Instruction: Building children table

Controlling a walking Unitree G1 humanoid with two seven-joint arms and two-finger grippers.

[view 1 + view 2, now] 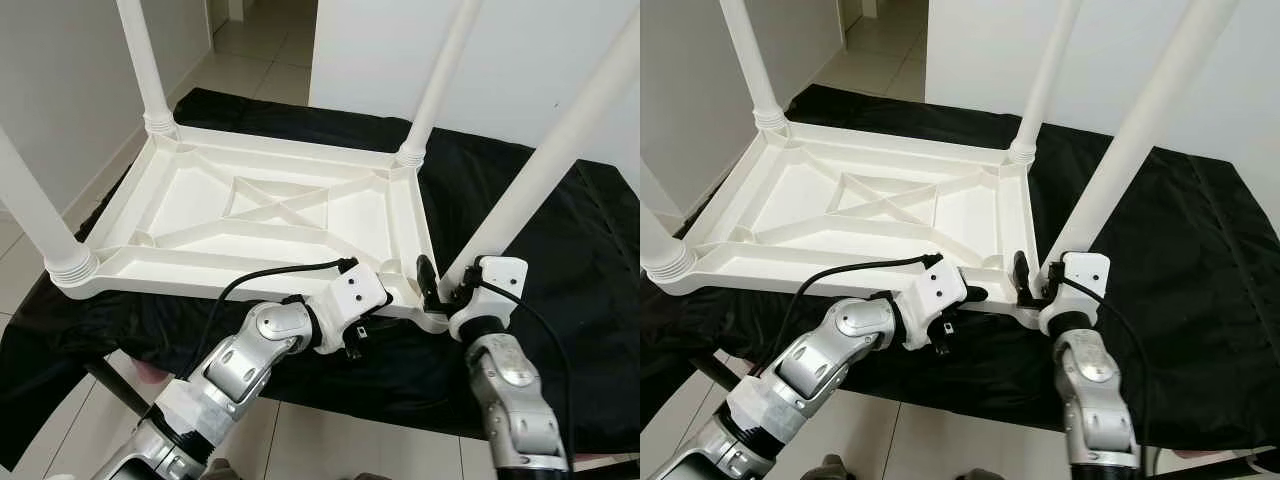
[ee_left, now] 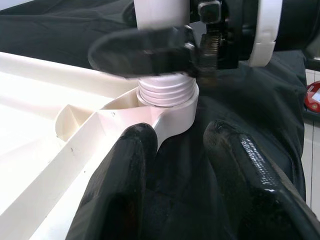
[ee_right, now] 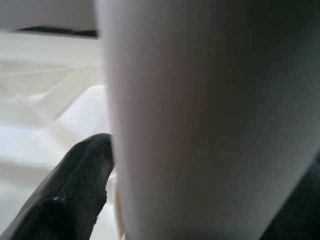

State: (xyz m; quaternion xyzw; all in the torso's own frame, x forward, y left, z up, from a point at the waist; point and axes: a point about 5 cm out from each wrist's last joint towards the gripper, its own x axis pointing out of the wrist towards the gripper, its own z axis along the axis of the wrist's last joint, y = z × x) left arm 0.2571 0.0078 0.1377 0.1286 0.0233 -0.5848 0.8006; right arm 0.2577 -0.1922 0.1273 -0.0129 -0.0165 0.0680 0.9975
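Children's table top (image 1: 270, 215), white plastic, lies upside down on a black cloth (image 1: 560, 280) spread over the table, its ribbed underside with crossed braces facing up. Four white legs stand up from its corners: the far left leg (image 1: 143, 60), the far right leg (image 1: 440, 75), the near left leg (image 1: 35, 215) and the near right leg (image 1: 545, 165), which leans a little outward toward the right.

The right tool (image 1: 440, 290) is at the foot of that near right leg, its black fingers (image 3: 70, 195) closed around the leg just above the threaded collar (image 2: 167, 92) where it enters the corner socket; the right wrist view has the leg pressed close against one finger.

The left tool (image 1: 385, 290) sits just beside it, at the near edge of the top next to the same corner. Its two fingers (image 2: 117, 190) are spread apart, one against the white rim, the other over the black cloth, gripping nothing

Pale floor tiles (image 1: 260, 40) and a white wall (image 1: 380, 50) lie beyond
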